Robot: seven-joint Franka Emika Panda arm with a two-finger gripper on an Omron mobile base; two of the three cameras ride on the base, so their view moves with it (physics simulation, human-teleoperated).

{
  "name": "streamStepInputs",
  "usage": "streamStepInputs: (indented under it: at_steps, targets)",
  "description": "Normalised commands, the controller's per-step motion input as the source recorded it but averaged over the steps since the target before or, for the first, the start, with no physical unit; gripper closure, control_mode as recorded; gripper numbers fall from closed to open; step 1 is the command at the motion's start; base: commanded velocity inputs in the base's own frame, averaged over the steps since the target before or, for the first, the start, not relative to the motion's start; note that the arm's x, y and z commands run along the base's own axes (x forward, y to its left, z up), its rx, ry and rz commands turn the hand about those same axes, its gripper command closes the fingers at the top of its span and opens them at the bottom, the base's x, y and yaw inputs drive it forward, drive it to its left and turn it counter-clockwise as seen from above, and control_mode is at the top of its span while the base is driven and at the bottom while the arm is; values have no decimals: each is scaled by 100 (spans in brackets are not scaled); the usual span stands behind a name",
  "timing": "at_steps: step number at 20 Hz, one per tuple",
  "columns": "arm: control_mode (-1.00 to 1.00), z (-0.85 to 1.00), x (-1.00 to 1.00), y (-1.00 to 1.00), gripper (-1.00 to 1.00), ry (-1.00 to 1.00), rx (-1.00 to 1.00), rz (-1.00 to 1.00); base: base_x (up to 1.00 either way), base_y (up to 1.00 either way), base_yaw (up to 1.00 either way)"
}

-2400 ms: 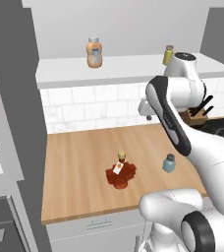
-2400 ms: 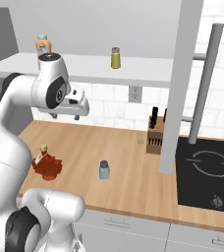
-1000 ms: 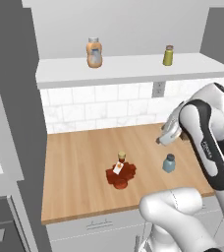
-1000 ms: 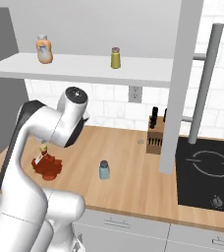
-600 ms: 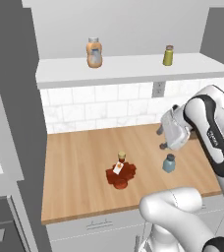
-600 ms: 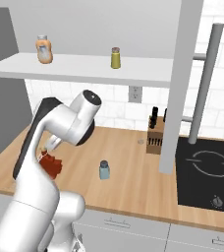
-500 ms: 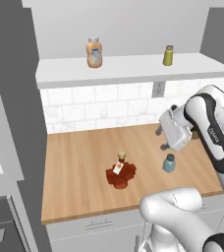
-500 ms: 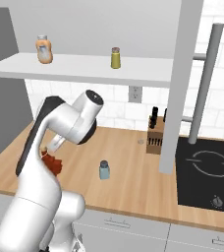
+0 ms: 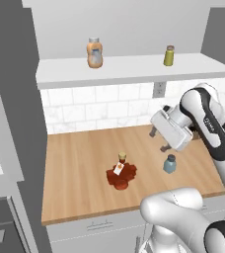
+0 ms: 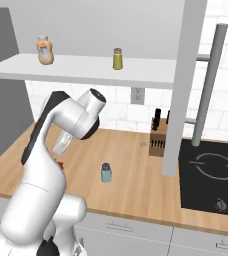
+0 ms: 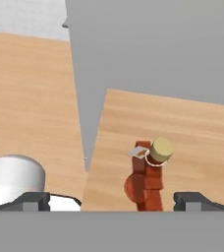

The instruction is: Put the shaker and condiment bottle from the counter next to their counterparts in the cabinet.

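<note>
A: Where's the gripper (image 9: pixel 160 139) rn?

B: Up over the counter (image 9: pixel 80 173), w/ its two tips spread wide. Nothing's in them.

A: What's to its left?

B: The red leaf-shaped condiment bottle (image 9: pixel 121 172). It stands upright on the wood, gold cap on top, white tag at the neck. In the hand view the condiment bottle (image 11: pixel 147 179) sits between the two dark tips but lower down, not touching. I think the hand is lined up on it bc that's the thing it wants to grab first.

A: And just below the gripper?

B: The small blue-grey shaker (image 9: pixel 169 164), a bit to the right, grey cap on. Near, but not touching. It's on the counter too, so not done yet.

A: What's up high?

B: The cabinet (image 9: pixel 134 73) shelf, well above the hand. Far left on it is the orange bottle (image 9: pixel 94 53) w/ a pale label. More to the right is the yellow-olive shaker (image 9: pixel 169 55). Those are the buddies. There's bare shelf beside each, prob so the two counter things can go next to them.

A: Can u tell what's inside the bottles?

B: No. All caps are shut, can't see in.

A: Anything far right?

B: A knife block (image 10: pixel 158 135) w/ dark handles in it, then a black stovetop (image 10: pixel 214 175). Well away from the hand.
</note>
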Motion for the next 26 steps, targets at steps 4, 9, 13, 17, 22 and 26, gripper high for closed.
streamStepInputs:
  at_steps: [4,9,13,17,22,26]
  targets:
    - [-100,-27,0,51,-100,0,-4,2,0,0,0]
    - [-100,-31,3,32,-100,0,-1,0,0,0,0]
    - [-100,-25,15,6,-100,-1,0,0,0,0,0]
    - [-100,-20,21,0,-100,0,0,0,0,0,0]
    - [-100,-10,31,0,-100,0,0,0,0,0,0]
    - [-100,-5,38,0,-100,0,0,0,0,0,0]
